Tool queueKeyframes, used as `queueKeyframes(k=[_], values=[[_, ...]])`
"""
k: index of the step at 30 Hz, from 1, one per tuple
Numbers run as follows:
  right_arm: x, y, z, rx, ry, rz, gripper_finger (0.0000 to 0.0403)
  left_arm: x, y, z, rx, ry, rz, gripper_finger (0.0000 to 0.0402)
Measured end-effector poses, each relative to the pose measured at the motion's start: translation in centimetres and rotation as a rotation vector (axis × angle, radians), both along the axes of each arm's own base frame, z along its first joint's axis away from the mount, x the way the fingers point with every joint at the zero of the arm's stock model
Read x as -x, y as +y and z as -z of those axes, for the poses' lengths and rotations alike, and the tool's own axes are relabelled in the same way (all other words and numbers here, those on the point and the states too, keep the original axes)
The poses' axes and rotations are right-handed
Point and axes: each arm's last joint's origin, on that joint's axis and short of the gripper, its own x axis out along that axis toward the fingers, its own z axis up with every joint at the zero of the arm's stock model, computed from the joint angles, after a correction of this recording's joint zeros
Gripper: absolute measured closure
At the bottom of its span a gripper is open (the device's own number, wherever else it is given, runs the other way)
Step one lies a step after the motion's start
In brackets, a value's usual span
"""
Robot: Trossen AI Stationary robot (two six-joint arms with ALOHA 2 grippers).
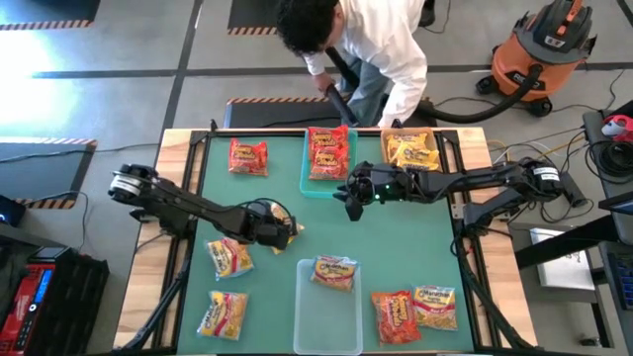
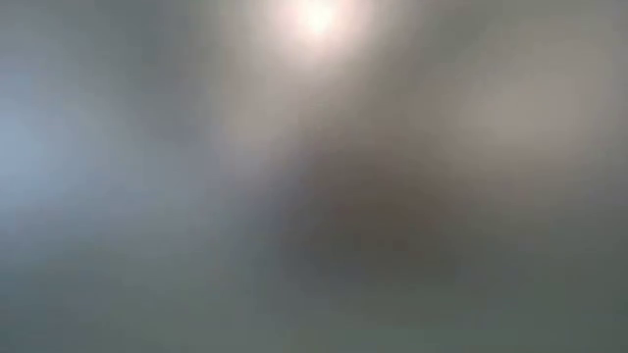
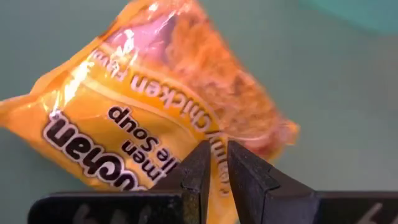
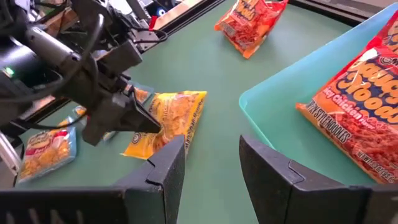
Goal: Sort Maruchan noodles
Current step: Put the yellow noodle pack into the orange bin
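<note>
High view: green surface [image 1: 396, 247]; landmark, the teal bin [image 1: 318, 186] at the far middle, holding red noodle packets [image 1: 327, 151]. A tan bin [image 1: 447, 148] to its right holds yellow packets [image 1: 412, 150]; a clear bin [image 1: 327, 314] well toward the near edge carries one packet [image 1: 334, 272] on its far rim. Loose packets: one red [image 1: 248, 156] left of the teal bin, two [image 1: 228, 257] and [image 1: 223, 314] at the near left, two [image 1: 395, 314] and [image 1: 435, 306] right of the clear bin. Left pincer [image 1: 287, 230], near-left of the teal bin, mostly hides a yellow packet [image 1: 282, 215]. Right pincer [image 1: 349, 203] hangs just at the bin's near right corner. A person [image 1: 371, 44], partly cut off, leans at the far edge; a vacuum [image 1: 539, 54] stands beyond. Low view: fully blurred, nothing legible. Left wrist view: pincer fingers [image 3: 198, 171] nearly closed, pinching the edge of the yellow packet [image 3: 143, 106], print readable only here. Right wrist view: right pincer [image 4: 211, 163] part open, empty, beside the teal bin wall [image 4: 273, 106]; left pincer [image 4: 146, 121] on the yellow packet [image 4: 177, 115].
</note>
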Motion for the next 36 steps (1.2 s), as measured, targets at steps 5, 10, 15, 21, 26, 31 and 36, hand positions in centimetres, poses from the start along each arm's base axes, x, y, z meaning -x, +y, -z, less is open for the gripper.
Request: queueKeyframes(k=[5,10,15,21,26,31,36], values=[[0.0,0.0,0.1,0.0,0.006,-0.003,0.0264,-0.4,-0.1,1.4,-0.05,0.076,0.06,0.0364],[0.0,0.0,0.1,0.002,0.006,-0.004,0.0264,-1.0,-0.1,2.2,-0.246,0.205,0.451,0.0364],[0.0,0.0,0.1,0.044,0.014,-0.025,0.0264,-1.3,-0.1,2.1,-0.483,0.388,1.017,0.0364],[0.0,0.0,0.1,0.046,0.014,-0.026,0.0264,-1.1,-0.1,1.3,-0.641,0.509,1.379,0.0364],[0.0,0.0,0.1,0.046,0.015,-0.026,0.0264,-1.4,-0.2,-2.3,-0.545,0.267,1.032,0.0364],[0.0,0.0,0.1,0.046,0.014,-0.026,0.0264,-1.2,-0.1,-3.7,-0.348,0.07,0.591,0.0364],[0.0,0.0,0.1,0.047,0.015,-0.026,0.0264,-1.3,0.5,-2.3,-0.18,0.018,0.235,0.0364]])
